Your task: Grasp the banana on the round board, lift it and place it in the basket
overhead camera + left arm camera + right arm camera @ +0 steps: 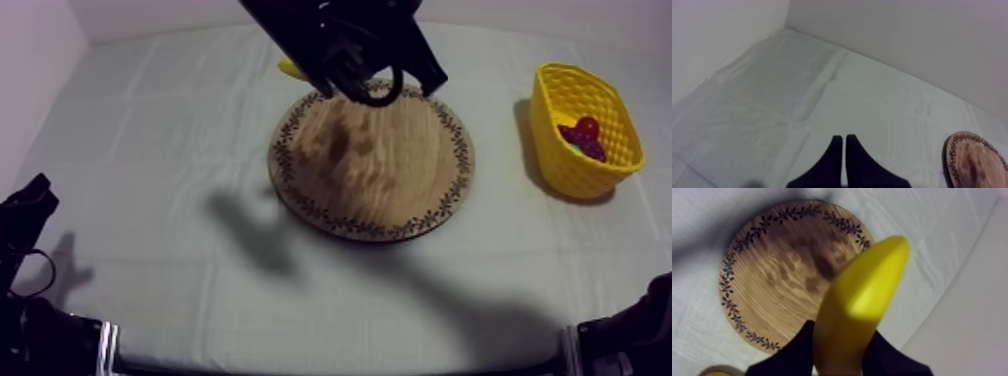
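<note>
Right pincer (842, 343) clamped on the banana (864, 293), held above the wooden board (772, 283). Left pincer (844, 147) together, idle. Pickup done; the carry to the yellow basket (553, 150) is left.

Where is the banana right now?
The banana is clamped in the right tool, lifted above the wooden board. In the top view its yellow tip shows by the board's far-left rim.
</note>
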You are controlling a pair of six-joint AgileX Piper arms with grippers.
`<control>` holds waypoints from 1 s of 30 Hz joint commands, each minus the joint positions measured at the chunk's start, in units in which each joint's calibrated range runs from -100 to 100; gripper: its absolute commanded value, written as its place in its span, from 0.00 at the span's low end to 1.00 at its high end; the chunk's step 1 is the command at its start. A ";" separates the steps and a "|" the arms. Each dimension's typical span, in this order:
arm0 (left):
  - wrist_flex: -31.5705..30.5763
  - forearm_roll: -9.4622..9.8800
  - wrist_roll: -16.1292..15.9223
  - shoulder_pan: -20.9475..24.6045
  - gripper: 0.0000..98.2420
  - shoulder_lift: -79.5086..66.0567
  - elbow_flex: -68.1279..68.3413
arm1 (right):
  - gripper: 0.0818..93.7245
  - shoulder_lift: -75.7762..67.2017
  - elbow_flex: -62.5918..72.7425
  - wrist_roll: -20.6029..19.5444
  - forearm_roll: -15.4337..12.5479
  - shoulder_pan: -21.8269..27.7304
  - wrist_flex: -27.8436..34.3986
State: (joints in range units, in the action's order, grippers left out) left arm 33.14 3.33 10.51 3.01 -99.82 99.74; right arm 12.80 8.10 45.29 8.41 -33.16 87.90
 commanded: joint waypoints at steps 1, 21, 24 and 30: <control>0.00 0.02 -0.01 -0.01 0.00 0.00 0.03 | 0.19 -0.15 -1.13 -2.25 0.75 -0.13 -0.94; 0.00 0.02 0.01 -0.01 0.00 0.00 0.03 | 0.22 1.34 -1.56 -19.34 6.41 11.49 0.20; 0.00 0.02 0.00 -0.01 0.00 0.00 0.03 | 0.22 1.11 -2.04 -21.38 6.62 13.80 1.10; 0.00 0.02 0.00 -0.01 0.00 0.00 0.03 | 0.23 -0.05 -2.17 -24.92 5.83 18.50 3.35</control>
State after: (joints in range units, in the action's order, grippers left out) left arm 33.14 3.33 10.51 3.01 -99.82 99.74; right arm 12.92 6.12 21.45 14.57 -16.27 90.81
